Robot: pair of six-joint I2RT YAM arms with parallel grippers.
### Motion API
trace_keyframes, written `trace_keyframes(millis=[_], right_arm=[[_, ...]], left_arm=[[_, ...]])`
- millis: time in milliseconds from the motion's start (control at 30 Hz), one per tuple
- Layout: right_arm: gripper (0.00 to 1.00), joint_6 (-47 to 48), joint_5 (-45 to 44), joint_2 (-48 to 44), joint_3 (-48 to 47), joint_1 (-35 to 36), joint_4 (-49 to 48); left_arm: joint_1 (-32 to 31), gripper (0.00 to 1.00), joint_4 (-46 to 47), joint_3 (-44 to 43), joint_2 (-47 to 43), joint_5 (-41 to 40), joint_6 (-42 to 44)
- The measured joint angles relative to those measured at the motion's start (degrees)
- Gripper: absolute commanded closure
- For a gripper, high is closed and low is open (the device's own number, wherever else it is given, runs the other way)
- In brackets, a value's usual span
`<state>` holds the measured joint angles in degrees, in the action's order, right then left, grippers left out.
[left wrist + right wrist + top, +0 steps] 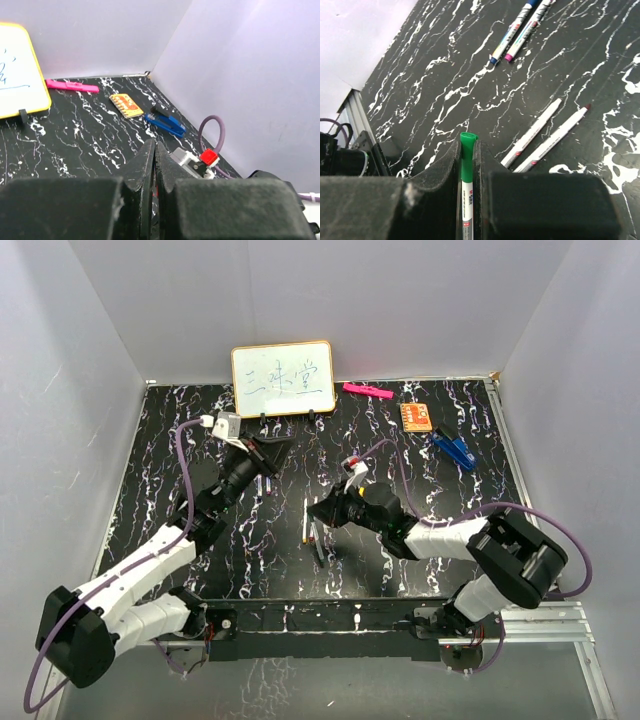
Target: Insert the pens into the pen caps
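Right jaws clamped on green-capped pen (466, 172), cap end poking past them, left jaws pressed together

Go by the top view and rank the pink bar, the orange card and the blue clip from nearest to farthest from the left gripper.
From the left gripper:
1. pink bar, at the back edge, just right of the whiteboard.
2. orange card, farther right and slightly nearer the front.
3. blue clip, farthest to the right.

Cannot follow green-capped pen (466, 150) past bottom edge; lose blue-tipped pen (507, 38) at top edge, whiteboard (20, 70) at left edge; left end effector is empty.
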<state>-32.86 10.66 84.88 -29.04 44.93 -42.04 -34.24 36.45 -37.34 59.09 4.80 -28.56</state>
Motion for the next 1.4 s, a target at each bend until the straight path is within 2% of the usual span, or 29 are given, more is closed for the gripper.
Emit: trace_keyframes(millis=[233, 267, 433, 633, 800, 1000, 1233, 1400], right_arm=[[1.0, 2.49, -4.79, -0.94, -3.34, -0.04, 4.9], [1.0, 2.99, -5.84, -1.18, -4.26, -0.04, 5.27], [1.0, 5.99, -13.62, -3.5, -8.55, -0.04, 6.51], [1.0, 7.54, -19.71, -6.84, -9.25, -0.37, 6.47], [1.0, 7.54, -21.75, -8.76, -9.27, -0.42, 6.25], [1.0, 7.5, -22.58, -9.66, -10.23, -0.42, 5.84], [1.0, 7.26, -21.97, -9.86, -10.29, -0.42, 5.9], [1.0, 7.23, -21.0, -10.01, -10.32, -0.42, 6.29]], left_arm=[[0.0, 1.0, -1.31, -0.22, -2.05, -1.22, 0.59], [0.0, 0.97, -2.16, -0.11, -2.54, -1.25, 0.85], [0.0, 0.64, -5.4, 0.37, -4.28, 0.55, 2.1], [0.0, 0.47, -6.45, 2.1, -1.22, 8.13, 0.79], [0.0, 0.45, -4.98, 3.61, 3.98, 15.17, -0.9], [0.0, 0.45, -4.37, 3.74, 6.82, 19.5, -1.55], [0.0, 0.45, -3.58, 3.76, 8.35, 19.93, -1.49], [0.0, 0.45, -4.28, 3.76, 8.39, 17.31, -1.03]])
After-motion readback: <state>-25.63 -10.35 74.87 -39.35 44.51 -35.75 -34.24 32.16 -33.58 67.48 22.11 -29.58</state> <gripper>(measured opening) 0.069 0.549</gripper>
